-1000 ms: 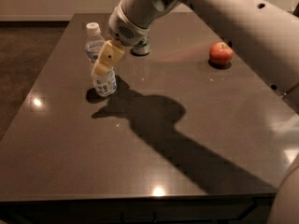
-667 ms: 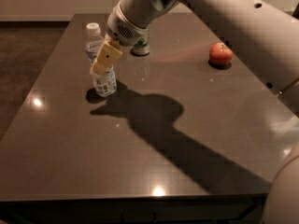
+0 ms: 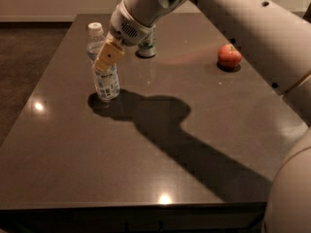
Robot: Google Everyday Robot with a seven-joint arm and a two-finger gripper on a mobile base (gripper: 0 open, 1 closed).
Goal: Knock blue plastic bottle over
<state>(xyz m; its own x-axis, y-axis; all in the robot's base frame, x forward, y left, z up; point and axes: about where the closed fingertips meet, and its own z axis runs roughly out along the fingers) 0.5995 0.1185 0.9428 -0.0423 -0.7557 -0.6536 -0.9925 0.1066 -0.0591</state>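
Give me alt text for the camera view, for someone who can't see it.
The robot arm's hand is against the upper side of a blue plastic bottle, which stands tilted on a dark table. A can sits behind the arm, and a red fruit lies to the right.

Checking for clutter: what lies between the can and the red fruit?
Only bare table, as the camera view shows; the gripper is over at the bottle.

The blue plastic bottle (image 3: 106,84), white-capped and checker-labelled, is seen tilted leftward on the table (image 3: 146,174), with the gripper (image 3: 109,57) set against its middle.
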